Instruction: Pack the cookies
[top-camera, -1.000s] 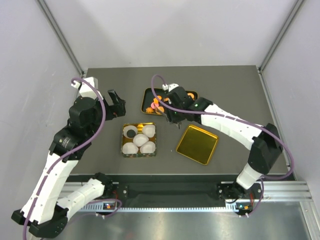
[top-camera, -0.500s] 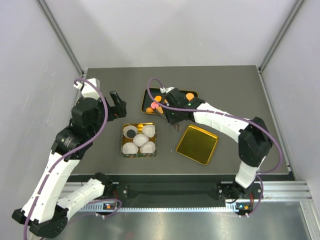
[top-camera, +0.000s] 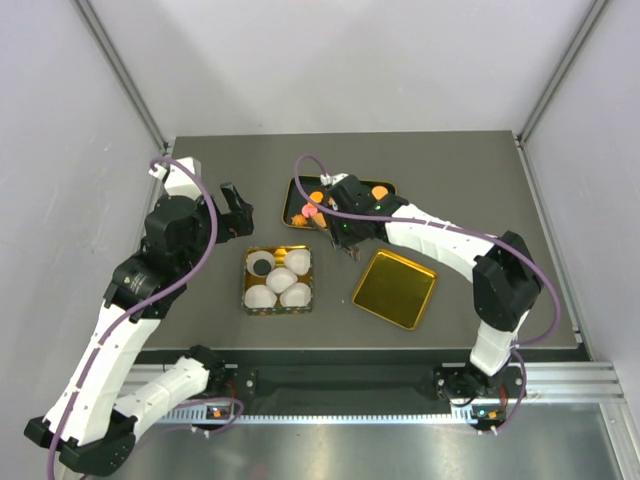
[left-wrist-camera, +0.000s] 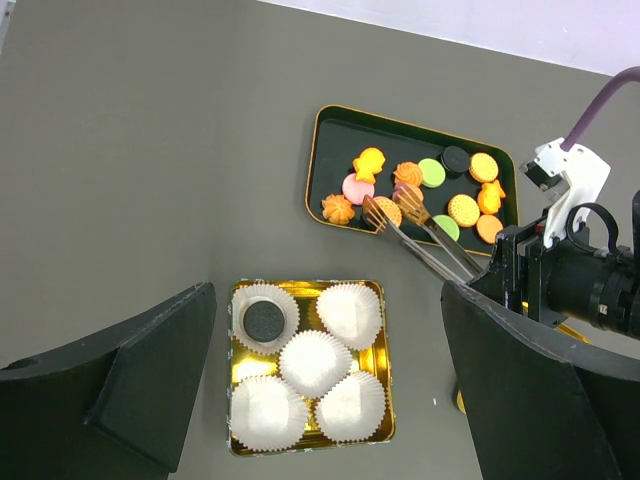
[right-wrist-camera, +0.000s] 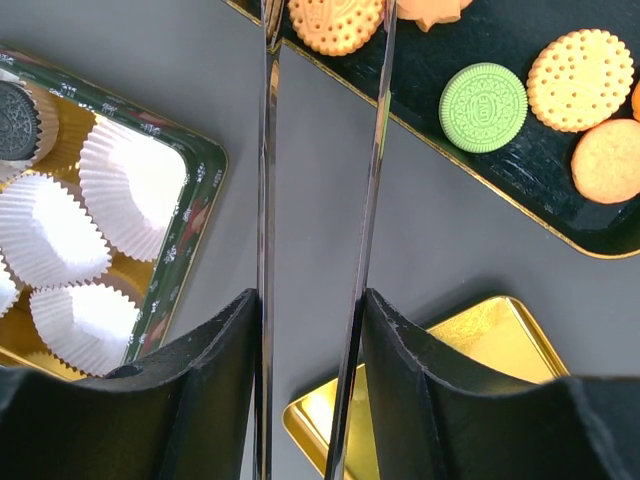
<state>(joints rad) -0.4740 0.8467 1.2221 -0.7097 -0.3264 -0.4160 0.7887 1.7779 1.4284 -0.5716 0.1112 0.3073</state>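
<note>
Dark grey matte desk (top-camera: 480, 180), boxed in by pale walls (top-camera: 330, 60) on the left, right and far sides, with an aluminium rail (top-camera: 560, 380) along the near edge. Towards the far middle, a shallow black tray (left-wrist-camera: 340, 140) with a thin gold rim. Nearer and slightly left, a square gold tin (left-wrist-camera: 240, 360) filled with five white fluted paper cups (left-wrist-camera: 313, 362), packed touching one another. Right of the tin and apart from it, a gold lid (top-camera: 395, 288), turned askew, hollow side up. Slim metal tongs (left-wrist-camera: 420, 235) slanting above the desk, tips over the black tray's near-left part.
</note>
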